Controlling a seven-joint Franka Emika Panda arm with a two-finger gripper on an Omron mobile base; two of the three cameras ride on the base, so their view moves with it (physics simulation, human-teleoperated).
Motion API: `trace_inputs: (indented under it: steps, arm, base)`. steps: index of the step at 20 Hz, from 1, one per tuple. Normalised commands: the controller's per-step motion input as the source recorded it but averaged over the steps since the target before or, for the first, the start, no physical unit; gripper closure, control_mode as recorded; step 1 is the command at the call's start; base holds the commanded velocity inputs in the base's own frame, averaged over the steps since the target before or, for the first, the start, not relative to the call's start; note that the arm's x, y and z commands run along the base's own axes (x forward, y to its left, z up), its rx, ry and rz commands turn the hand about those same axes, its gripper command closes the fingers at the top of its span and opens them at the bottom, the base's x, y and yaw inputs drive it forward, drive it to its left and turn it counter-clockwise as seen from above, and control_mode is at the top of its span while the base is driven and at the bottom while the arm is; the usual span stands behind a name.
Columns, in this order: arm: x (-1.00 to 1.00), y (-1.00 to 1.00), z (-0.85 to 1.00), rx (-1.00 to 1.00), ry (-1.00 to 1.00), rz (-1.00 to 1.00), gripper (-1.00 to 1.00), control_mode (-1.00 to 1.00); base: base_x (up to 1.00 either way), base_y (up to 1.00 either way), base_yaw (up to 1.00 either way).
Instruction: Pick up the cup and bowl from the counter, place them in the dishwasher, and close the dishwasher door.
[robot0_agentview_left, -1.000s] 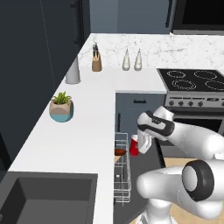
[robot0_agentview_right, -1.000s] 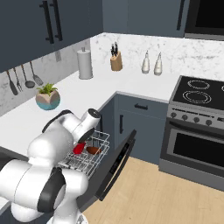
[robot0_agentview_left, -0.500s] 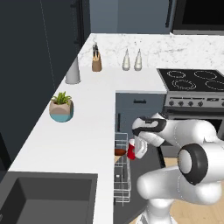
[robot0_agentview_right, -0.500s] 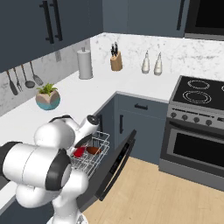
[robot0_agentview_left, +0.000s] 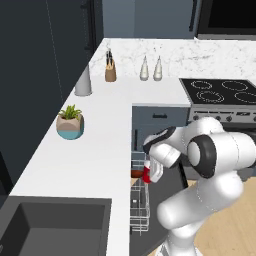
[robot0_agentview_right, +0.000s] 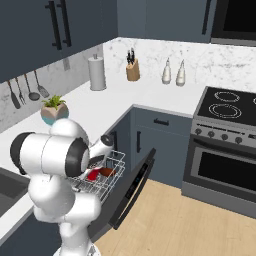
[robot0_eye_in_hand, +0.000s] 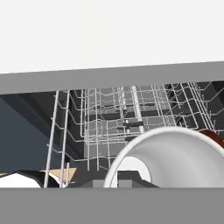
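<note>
Your pincer (robot0_agentview_left: 148, 175) is pinching the cup (robot0_agentview_left: 146, 175); lower it upright into the rack (robot0_agentview_right: 102, 178) beside the bowl (robot0_agentview_right: 106, 171).

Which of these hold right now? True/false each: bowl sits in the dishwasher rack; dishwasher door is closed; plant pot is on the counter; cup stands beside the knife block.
1. The bowl sits in the dishwasher rack. True.
2. The dishwasher door is closed. False: it hangs open.
3. The plant pot is on the counter. True.
4. The cup stands beside the knife block. False: it is at the rack, by the bowl.
</note>
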Motion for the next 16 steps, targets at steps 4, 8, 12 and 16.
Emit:
trace_inputs:
  steps: [4, 8, 12, 16]
  arm:
    - [0.39, 0.00, -0.33, 0.00, 0.00, 0.03, 1.00, -1.00]
    - [0.24, 0.00, -0.29, 0.00, 0.00, 0.04, 1.00, -1.00]
    - [0.26, 0.00, -0.26, 0.00, 0.00, 0.04, 1.00, -1.00]
    - [0.21, 0.04, -0.13, 0.00, 0.00, 0.01, 1.00, -1.00]
  base:
    - [0.00, 0.00, 0.00]
    - [0.00, 0.00, 0.00]
    - [0.00, 0.00, 0.00]
    - [0.00, 0.00, 0.00]
